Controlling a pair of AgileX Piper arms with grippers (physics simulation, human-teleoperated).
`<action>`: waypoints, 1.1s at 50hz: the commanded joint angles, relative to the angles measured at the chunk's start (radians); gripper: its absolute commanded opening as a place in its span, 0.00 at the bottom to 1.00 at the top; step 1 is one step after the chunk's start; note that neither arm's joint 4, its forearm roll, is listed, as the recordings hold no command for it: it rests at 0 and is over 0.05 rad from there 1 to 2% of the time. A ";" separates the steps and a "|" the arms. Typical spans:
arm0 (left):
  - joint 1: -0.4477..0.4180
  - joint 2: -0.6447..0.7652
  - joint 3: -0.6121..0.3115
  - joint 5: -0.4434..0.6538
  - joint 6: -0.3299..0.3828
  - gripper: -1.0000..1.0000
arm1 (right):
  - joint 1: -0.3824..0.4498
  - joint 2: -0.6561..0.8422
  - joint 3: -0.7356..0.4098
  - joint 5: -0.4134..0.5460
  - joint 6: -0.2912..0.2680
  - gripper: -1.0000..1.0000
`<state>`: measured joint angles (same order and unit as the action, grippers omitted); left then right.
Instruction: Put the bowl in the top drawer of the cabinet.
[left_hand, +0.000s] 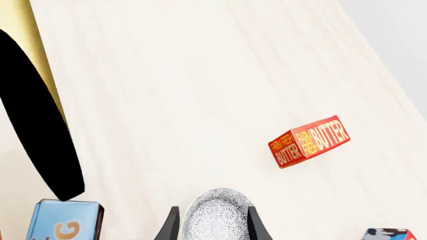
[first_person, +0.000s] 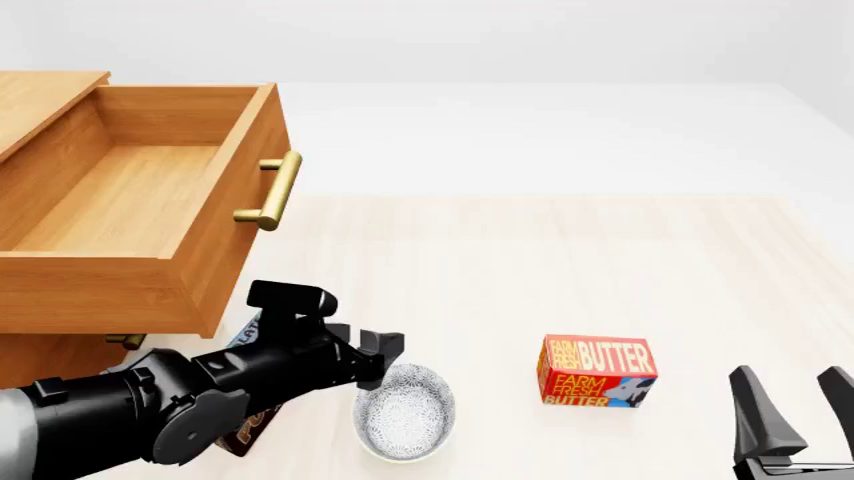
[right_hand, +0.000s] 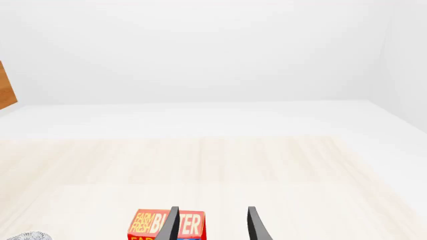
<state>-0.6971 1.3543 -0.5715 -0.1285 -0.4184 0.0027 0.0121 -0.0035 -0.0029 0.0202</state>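
**Operator:** Report the position of the task item.

**Technician:** The bowl (first_person: 406, 424) is sitting upright on the table (first_person: 561, 260), near the front edge, below and to the right of the cabinet (first_person: 54, 355). The top drawer (first_person: 127, 215) is standing pulled out and showing a bare wooden floor; its brass handle (first_person: 271, 190) is facing the open table.

**Operator:** Left arm status?

**Technician:** The left gripper (first_person: 380, 365) is reaching in over the bowl's left rim. In the left wrist view the two dark fingers (left_hand: 168, 227) are bracketing the bowl (left_hand: 217, 215), one on each side and close against it. Whether they are actually pressing on it is not determinable.

**Operator:** Right arm status?

**Technician:** The right gripper (first_person: 801, 405) is hanging at the table's front right corner, fingers spread apart and gripping nothing.

**Operator:** Surrounding items?

**Technician:** A red butter box (first_person: 597, 371) is lying just to the right of the bowl, not touching it. A blue box (left_hand: 63, 220) is lying on the bowl's other side, partly hidden under the left arm.
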 joint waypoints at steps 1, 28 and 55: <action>0.015 0.050 0.013 -0.037 -0.010 1.00 | 0.000 0.000 0.000 0.000 0.000 1.00; 0.009 0.137 0.054 -0.114 -0.048 1.00 | 0.000 -0.001 0.000 0.000 -0.001 1.00; 0.002 0.227 0.054 -0.170 -0.074 1.00 | 0.000 0.000 0.000 0.000 0.000 1.00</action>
<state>-0.6936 1.5436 -0.5135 -0.2787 -0.4840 0.0027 0.0120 -0.0035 -0.0029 0.0201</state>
